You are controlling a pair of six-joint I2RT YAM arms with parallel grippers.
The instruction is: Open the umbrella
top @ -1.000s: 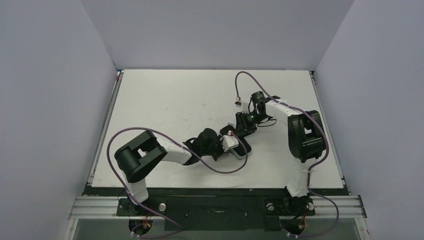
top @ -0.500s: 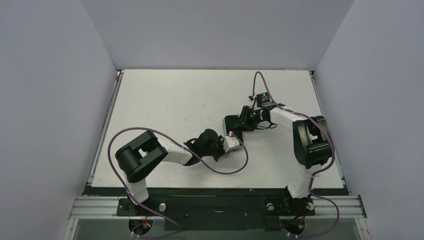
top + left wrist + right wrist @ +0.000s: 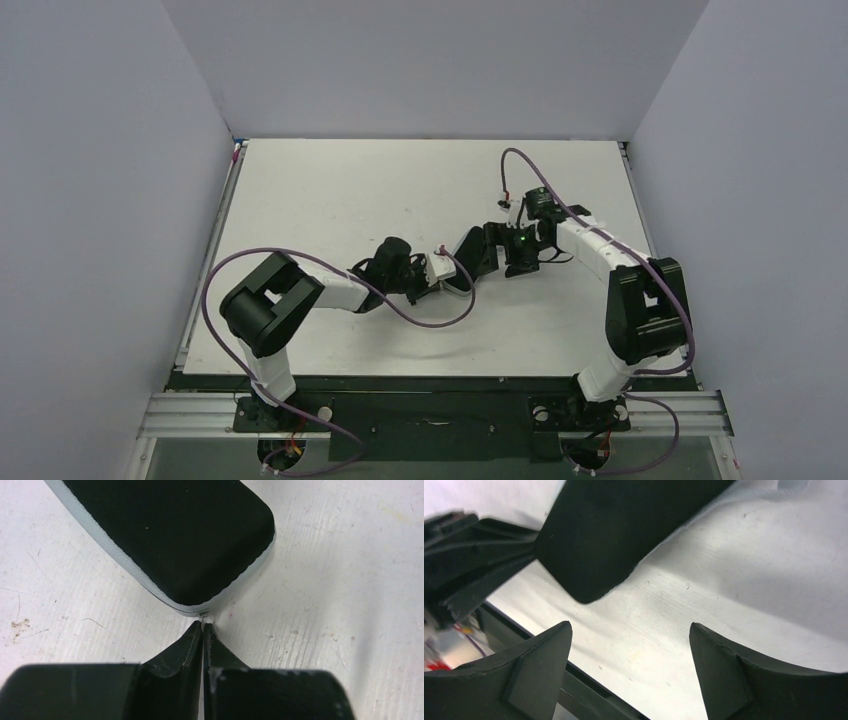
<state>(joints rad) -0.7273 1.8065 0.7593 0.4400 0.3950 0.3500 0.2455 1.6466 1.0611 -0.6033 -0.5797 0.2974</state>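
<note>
Nearest to the arm bases, the left gripper (image 3: 202,627) has its two fingers pressed together, tip against tip, low over the table (image 3: 340,190). The tips pinch a very small pale tab (image 3: 203,614) at the rim of the umbrella (image 3: 170,535). Just beyond, the umbrella lies near the middle of the table, between the two grippers. It shows as a flat, folded pack with a rounded end, black on its visible face and with a thin pale border along the edge. From above, it seems a little tilted, one end turned toward the right arm. No shaft, handle or strap shows clearly. Farther on, the right gripper (image 3: 630,627) has its fingers wide apart and holds nothing; the rounded end of the umbrella is ahead of it, apart from both fingers. By my judgement the task is at an early stage: the canopy is not spread at all, and only the left gripper has a hold. What is left is to grasp the other end, draw out the shaft and push the canopy open.
</note>
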